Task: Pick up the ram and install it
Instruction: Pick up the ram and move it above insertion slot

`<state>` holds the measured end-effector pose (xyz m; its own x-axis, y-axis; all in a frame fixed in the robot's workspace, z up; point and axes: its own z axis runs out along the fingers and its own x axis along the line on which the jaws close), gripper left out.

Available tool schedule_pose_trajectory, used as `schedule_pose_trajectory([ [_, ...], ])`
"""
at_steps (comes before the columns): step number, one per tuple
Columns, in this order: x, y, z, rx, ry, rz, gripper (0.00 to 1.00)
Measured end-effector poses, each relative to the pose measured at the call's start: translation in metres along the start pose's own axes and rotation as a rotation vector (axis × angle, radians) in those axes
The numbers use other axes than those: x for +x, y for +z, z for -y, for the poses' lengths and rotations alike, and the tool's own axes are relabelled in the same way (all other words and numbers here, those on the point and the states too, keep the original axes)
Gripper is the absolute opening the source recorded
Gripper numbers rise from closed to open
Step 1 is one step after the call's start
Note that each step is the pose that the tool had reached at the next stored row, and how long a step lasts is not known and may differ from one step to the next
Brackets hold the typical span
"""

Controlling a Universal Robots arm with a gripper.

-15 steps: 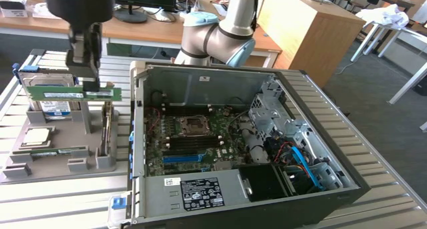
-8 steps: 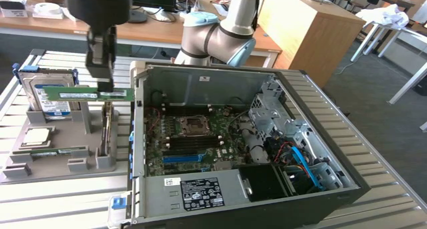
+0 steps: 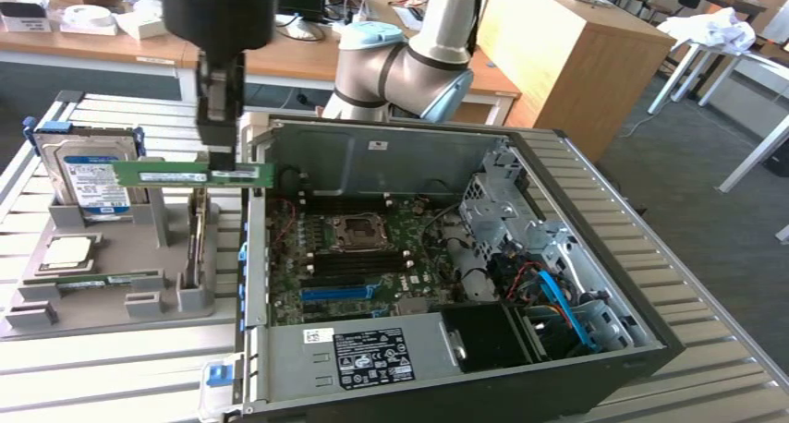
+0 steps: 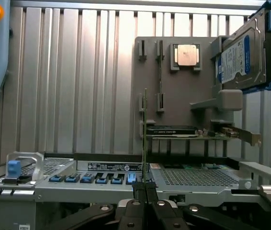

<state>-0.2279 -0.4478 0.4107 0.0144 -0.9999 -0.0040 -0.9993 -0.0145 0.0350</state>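
Lab: robot arm (image 3: 407, 67), open PC case (image 3: 370, 160), wooden desks (image 3: 302, 61) behind.

My arm (image 3: 426, 58) is built from silver-grey tubes, with a pale blue cap (image 3: 370, 35) on the joint. My gripper (image 3: 220, 160) is black everywhere: a thick round body, two thin fingers (image 4: 139, 191), and small round grey pins (image 4: 157, 203) in the links.

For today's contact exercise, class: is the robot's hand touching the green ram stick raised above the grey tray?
Touching. In the exterior view the hand is shut on the ram, which hangs level from it.
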Motion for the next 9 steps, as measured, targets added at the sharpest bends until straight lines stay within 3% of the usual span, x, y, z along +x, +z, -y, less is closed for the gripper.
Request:
schedule_pose_trajectory([
  [9,0.000,-0.0011,0.0290,-0.0001,0.000,0.0000,0.11],
])
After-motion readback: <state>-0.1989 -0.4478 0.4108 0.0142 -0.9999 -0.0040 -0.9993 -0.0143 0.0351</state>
